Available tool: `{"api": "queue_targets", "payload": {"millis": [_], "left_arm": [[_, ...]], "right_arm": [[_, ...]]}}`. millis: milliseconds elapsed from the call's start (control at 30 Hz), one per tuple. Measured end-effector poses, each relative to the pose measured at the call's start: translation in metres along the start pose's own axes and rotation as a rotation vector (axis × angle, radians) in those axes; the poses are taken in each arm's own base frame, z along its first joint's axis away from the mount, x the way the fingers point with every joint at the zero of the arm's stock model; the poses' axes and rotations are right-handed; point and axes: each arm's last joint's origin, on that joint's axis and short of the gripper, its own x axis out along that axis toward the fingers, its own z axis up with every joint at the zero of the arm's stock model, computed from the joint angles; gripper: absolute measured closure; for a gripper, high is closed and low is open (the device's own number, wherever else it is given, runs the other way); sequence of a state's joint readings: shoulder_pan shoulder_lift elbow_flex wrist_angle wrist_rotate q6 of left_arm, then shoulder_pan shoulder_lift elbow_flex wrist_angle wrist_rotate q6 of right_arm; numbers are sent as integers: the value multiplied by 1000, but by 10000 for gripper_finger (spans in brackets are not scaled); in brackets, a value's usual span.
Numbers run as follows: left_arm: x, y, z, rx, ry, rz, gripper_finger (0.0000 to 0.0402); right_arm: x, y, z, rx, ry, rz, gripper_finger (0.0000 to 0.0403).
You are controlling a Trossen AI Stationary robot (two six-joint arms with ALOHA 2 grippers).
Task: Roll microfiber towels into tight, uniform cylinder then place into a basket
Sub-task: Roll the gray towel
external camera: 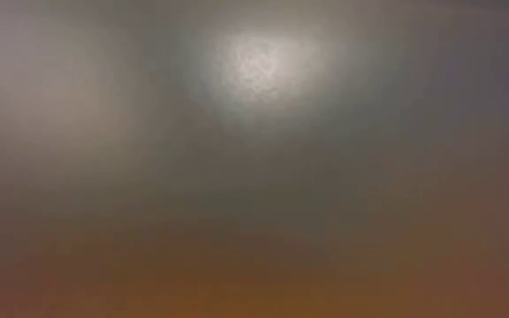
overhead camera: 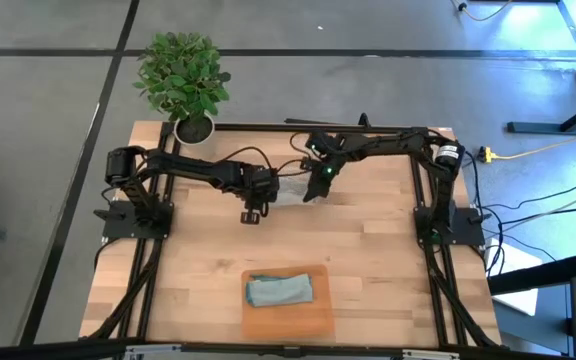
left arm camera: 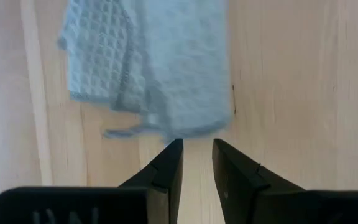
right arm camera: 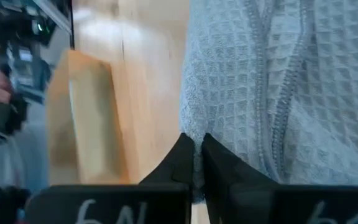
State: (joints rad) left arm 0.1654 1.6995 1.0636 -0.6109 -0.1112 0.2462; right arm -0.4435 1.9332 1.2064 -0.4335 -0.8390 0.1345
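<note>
Wooden desk (overhead camera: 368,250), frame centre: right pincer (right arm camera: 197,146) pinches the soft, limp grey towel (right arm camera: 278,81). Left pincer (left arm camera: 197,152) gapes, empty; take an edge.

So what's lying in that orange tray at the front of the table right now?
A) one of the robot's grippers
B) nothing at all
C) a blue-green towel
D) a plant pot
C: seen from above, a blue-green towel lies in the orange tray, while both arms work farther back on the table over a grey towel.
</note>
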Motion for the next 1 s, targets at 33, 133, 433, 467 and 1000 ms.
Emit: {"api": "queue_targets", "payload": {"millis": [33,133,433,467,1000], "left_arm": [[0,0,0,0,1,0,323],[-3,0,-2,1,10,-3,323],[-20,1,3,-15,-95,-27,323],[-20,1,4,-13,-104,-46,323],[-19,5,13,-22,-169,100,348]], "right_arm": [[-3,-2,1,25,-6,9,387],[-11,-8,2,85,-22,42,387],[-27,-20,3,153,-51,98,387],[-27,-20,3,151,-52,98,387],[-25,-17,4,113,-53,98,387]]}}
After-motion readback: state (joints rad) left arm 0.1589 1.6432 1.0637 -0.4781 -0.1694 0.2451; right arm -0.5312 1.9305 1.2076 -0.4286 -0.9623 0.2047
